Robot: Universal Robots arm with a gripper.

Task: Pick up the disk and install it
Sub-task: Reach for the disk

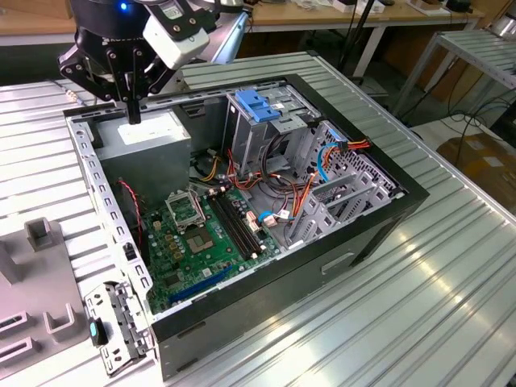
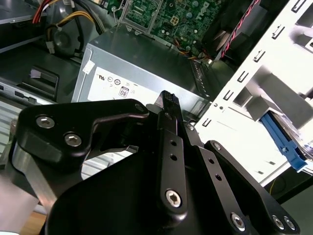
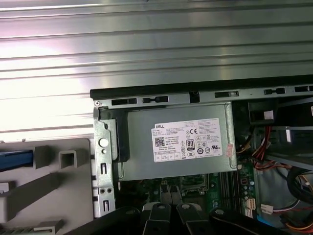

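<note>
Disk (image 3: 14,159) on grey fixture (image 3: 54,183), ribbed metal table (image 3: 156,49)

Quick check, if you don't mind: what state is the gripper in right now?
Gripper: closed, holding nothing, fingertips over the power supply.

Bright, even light from overhead lit the ribbed silver metal worktop (image 1: 451,274), which threw back pale streaks of glare. In the first wrist view its ribs beyond the black pincer (image 3: 173,200) bleached almost white. In the second wrist view the white perforated metal frame (image 2: 264,83) beside the pincer was blown out, and the pincer's near links lay dark and soft. The open black computer case (image 1: 282,278) held shade inside.
</note>
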